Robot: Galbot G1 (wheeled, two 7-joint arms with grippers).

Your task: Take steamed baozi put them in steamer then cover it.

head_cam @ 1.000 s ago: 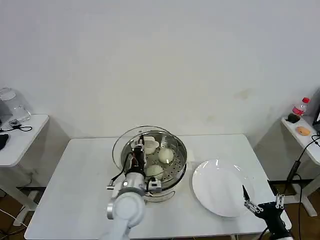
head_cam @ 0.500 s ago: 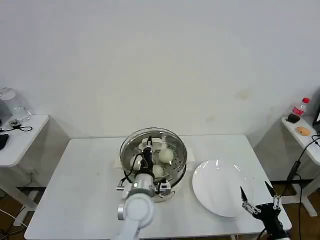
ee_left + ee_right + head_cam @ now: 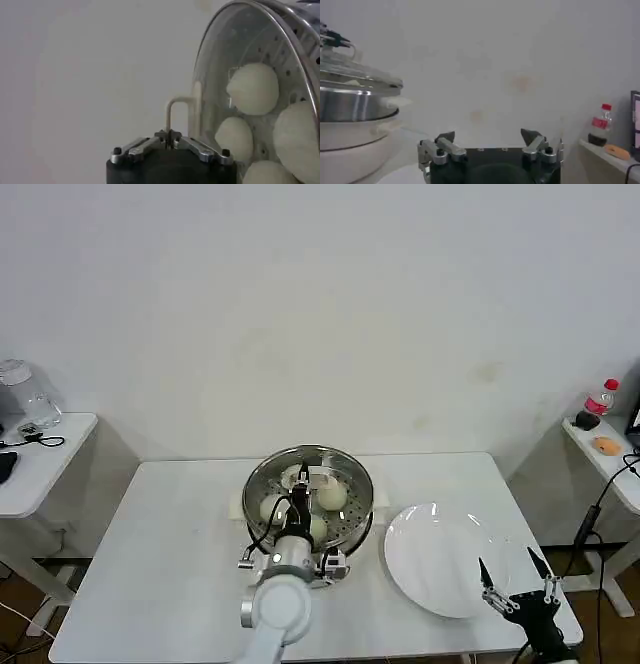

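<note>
The steamer (image 3: 358, 514) stands at the table's middle, a shiny steel pot on a white base. Several cream-white baozi (image 3: 332, 495) lie on its perforated tray. The clear glass cover (image 3: 345, 465) lies over the pot's rim. My left gripper (image 3: 304, 482) is above the pot, shut on the cover's cream handle (image 3: 319, 477). In the left wrist view my left gripper (image 3: 170, 136) pinches the handle (image 3: 196, 107), with the baozi (image 3: 253, 88) behind the cover's glass (image 3: 220, 55). My right gripper (image 3: 514, 582) hangs open at the table's front right, holding nothing. In the right wrist view the right gripper (image 3: 489, 137) is well apart from the steamer (image 3: 350, 102).
A flat white plate (image 3: 440, 559) lies bare to the right of the steamer, near my right gripper. Side tables stand at the far left (image 3: 40, 454) and far right, the right one with a bottle (image 3: 600, 398). The table's left half is bare.
My left gripper carried the cover rightward from the steamer's back left until it sat centred over the rim. My right gripper stayed almost still by the front edge.
</note>
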